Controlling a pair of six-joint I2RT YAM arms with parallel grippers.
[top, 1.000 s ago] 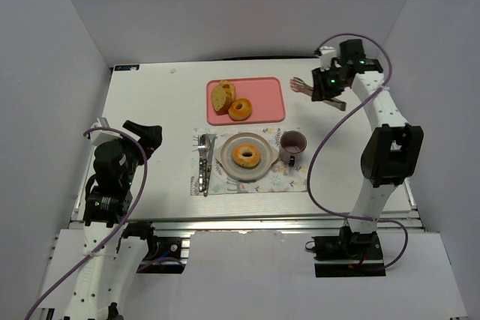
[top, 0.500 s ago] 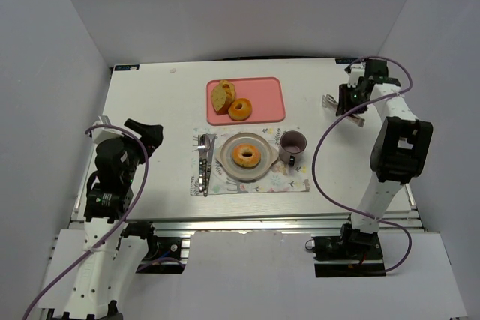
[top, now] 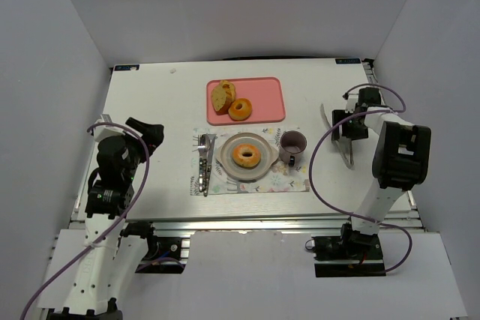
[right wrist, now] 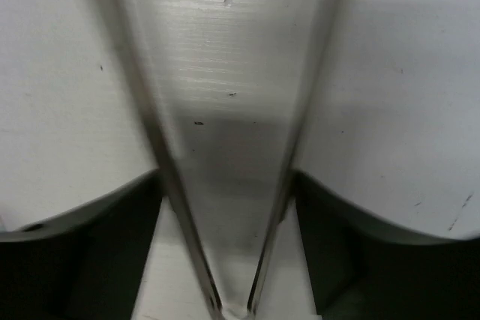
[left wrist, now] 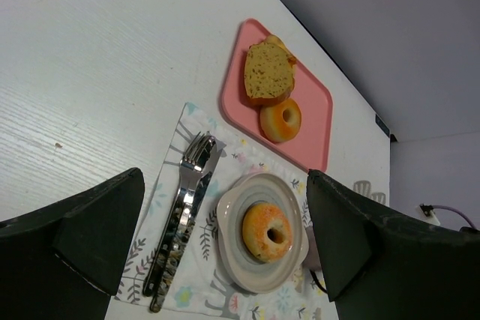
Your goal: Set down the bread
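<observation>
Mug (top: 292,144) flanks plate (top: 225,162) right, cutlery (top: 204,162) left, tray (top: 266,95) behind, near side open

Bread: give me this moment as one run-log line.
bread on tray | right gripper holding tongs, right of mug | left gripper open, empty
</observation>
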